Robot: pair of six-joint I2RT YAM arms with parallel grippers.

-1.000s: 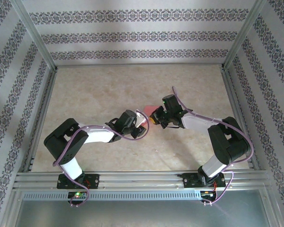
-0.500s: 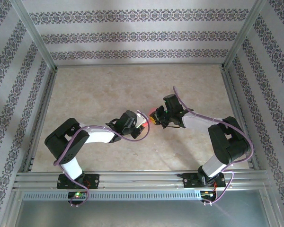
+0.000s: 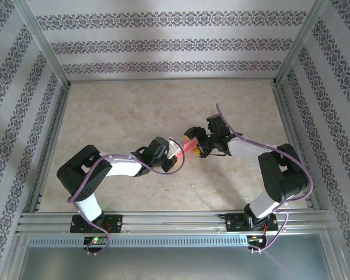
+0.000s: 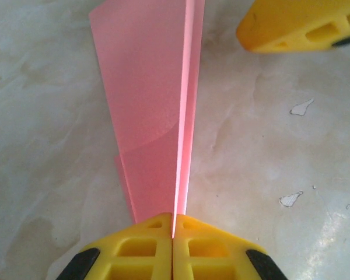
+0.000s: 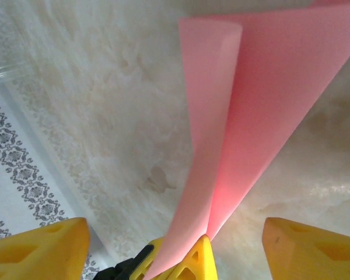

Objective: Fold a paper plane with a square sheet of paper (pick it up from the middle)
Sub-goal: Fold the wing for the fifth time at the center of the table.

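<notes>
Paper plane [image 4: 157, 116] clamped in left pincer [image 4: 172, 230]; right pincer [image 5: 178, 239] spread wide, straddling it.

A beige marbled tabletop [image 3: 134, 111] sits enclosed by white walls with grey floral stripes [image 3: 169, 44] and aluminium frame rails [image 3: 175, 220].
</notes>
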